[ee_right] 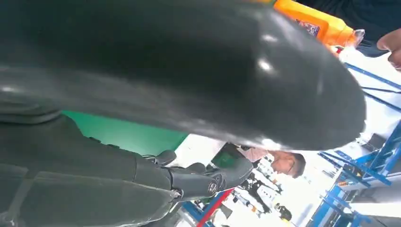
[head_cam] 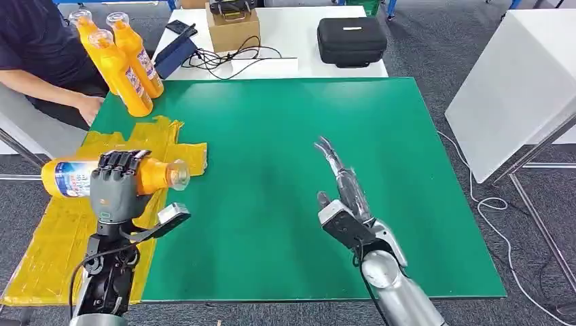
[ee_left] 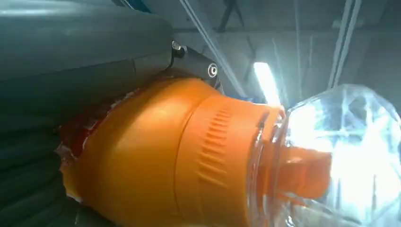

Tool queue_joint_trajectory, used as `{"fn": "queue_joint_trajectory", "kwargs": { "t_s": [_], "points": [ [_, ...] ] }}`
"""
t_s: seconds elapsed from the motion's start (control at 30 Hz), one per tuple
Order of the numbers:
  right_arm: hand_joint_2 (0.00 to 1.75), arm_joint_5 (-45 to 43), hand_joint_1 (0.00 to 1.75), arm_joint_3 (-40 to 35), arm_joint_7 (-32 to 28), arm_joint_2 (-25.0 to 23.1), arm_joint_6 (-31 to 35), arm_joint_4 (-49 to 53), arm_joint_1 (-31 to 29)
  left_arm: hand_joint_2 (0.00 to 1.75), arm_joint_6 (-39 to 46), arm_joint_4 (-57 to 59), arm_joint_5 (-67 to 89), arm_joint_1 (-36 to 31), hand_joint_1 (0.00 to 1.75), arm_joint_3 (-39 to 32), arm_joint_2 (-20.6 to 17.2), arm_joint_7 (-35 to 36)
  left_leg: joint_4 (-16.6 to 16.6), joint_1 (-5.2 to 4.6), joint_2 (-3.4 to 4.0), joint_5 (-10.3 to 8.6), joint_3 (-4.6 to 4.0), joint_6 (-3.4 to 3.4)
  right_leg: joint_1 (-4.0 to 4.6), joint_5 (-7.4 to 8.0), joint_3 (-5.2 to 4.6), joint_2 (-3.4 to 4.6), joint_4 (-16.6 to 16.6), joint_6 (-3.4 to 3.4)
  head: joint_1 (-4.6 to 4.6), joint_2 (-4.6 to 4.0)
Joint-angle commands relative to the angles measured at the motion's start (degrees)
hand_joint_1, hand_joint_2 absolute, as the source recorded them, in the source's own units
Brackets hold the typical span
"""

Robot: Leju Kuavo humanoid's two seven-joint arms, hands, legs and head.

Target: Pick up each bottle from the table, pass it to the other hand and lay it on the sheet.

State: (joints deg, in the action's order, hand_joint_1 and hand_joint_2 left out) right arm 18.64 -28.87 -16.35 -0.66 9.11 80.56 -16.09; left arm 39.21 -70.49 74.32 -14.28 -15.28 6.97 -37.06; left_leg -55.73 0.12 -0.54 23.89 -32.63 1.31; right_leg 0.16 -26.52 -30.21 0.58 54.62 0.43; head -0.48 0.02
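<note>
Over one yellow sheet [head_cam: 64,234], left robot hand [head_cam: 117,185] grasping one bottle [head_cam: 68,176]; right robot hand [head_cam: 343,197] released; three bottles [head_cam: 119,58] upright.

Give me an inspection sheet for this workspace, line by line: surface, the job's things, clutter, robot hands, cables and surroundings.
Surface: green table top, with a crumpled yellow sheet over its left edge.
Job's things: one orange bottle held on its side above the yellow sheet; three more orange bottles standing at the far left corner.
Clutter: nothing seen on the green top.
Robot hands: left robot hand grips the orange bottle; right robot hand open, fingers out over the table.
Cables: black cables on the white table behind; a white cable on the floor to the right.
Surroundings: a seated person at far left; cardboard box and black case on the white table.
</note>
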Motion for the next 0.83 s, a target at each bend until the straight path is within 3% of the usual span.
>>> {"fn": "queue_joint_trajectory", "kwargs": {
  "t_s": [0.03,0.1,0.13,0.23,0.27,0.3,0.33,0.53,0.57,0.6,0.63,0.83],
  "points": [
    [0.0,-2.17,0.0,-3.01,0.1,3.04,-0.89,-2.41,-4.01,1.75,0.79,14.76,5.67,-4.92,1.75,-0.05,0.13,4.54,0.02,0.0,-0.05,0.03,0.14,-0.01,0.0,-0.04,0.19,-0.12,-0.06,0.08,0.02,0.0],
    [0.0,-2.05,0.0,-3.29,0.95,2.97,-1.08,-2.44,-4.33,1.75,0.79,16.54,7.89,-4.81,1.75,0.73,0.13,6.55,0.04,-0.02,-0.01,0.03,0.16,-0.02,-0.02,-0.03,0.19,-0.08,-0.06,0.07,0.0,0.0],
    [0.0,-2.48,0.0,-3.24,0.76,2.94,-1.09,-2.41,-4.4,1.75,0.79,21.52,7.84,-8.92,1.75,-1.4,-0.93,5.13,0.04,0.03,0.0,0.08,0.29,-0.04,0.03,-0.06,0.35,-0.11,-0.12,0.1,0.0,0.0],
    [0.0,-2.94,0.0,-3.73,1.14,2.82,-0.95,-2.23,-4.52,1.75,0.79,20.79,9.35,-5.52,1.75,-5.86,1.65,2.18,-0.01,0.06,-0.15,0.06,0.24,-0.06,0.05,-0.09,0.34,-0.27,-0.08,0.08,0.0,0.0],
    [0.0,-2.93,0.0,-3.77,1.07,2.79,-0.91,-2.03,-4.55,1.75,0.79,23.3,5.56,-5.67,1.75,-5.59,-1.0,0.16,0.06,-0.01,0.08,0.08,0.27,-0.03,-0.01,-0.05,0.26,-0.01,-0.1,0.07,0.0,0.0],
    [0.0,-2.91,0.0,-3.85,1.66,3.02,-1.71,-1.68,-4.6,1.75,0.79,22.83,-3.31,-5.97,1.75,11.09,-6.74,17.01,0.06,0.02,0.1,0.11,0.34,-0.04,0.02,-0.06,0.36,0.0,-0.13,0.09,0.0,0.0],
    [0.0,-2.91,0.0,-4.34,1.66,3.56,-1.75,-1.28,-4.64,1.75,0.79,24.09,0.69,-4.51,1.75,7.28,-3.99,10.17,0.09,-0.05,0.02,0.03,0.19,-0.02,-0.05,-0.03,0.21,-0.02,-0.08,0.06,0.0,0.0],
    [0.0,-4.37,0.0,-5.56,0.61,4.61,-1.72,-2.7,-5.32,1.75,0.79,33.0,2.44,-5.26,1.75,-0.24,-2.5,6.56,0.09,-0.04,-0.02,0.03,0.17,-0.03,-0.04,-0.03,0.19,-0.05,-0.08,0.05,-0.02,0.0],
    [0.0,-4.38,0.0,-5.88,0.59,4.6,-1.82,-3.03,-5.64,1.75,0.79,34.87,2.09,-5.3,0.52,-1.17,-2.59,6.12,0.08,0.0,-0.02,0.08,0.28,-0.04,0.0,-0.06,0.34,-0.09,-0.13,0.08,-0.02,0.0],
    [0.0,-4.39,0.0,-6.06,0.59,4.67,-1.86,-3.17,-5.79,1.75,0.79,36.36,1.23,-5.52,0.0,-1.7,-2.68,5.62,0.06,-0.01,0.03,0.06,0.16,-0.02,-0.01,-0.02,0.18,-0.01,-0.08,0.06,0.0,0.0],
    [0.0,-4.56,0.0,-6.21,0.59,4.82,-1.79,-3.26,-5.87,0.0,0.79,39.42,1.36,-6.66,0.0,-2.95,-2.81,4.92,0.07,0.01,0.14,0.12,0.32,-0.04,0.02,-0.04,0.34,0.06,-0.14,0.09,0.02,0.0],
    [0.0,-5.66,0.0,-6.24,0.1,6.4,-2.42,-4.3,-5.83,0.0,0.79,50.06,-5.04,-8.29,0.0,0.28,-3.76,3.18,0.06,0.02,-0.04,0.09,0.26,-0.05,0.02,-0.07,0.35,-0.16,-0.13,0.08,0.0,0.0]
  ]
}}
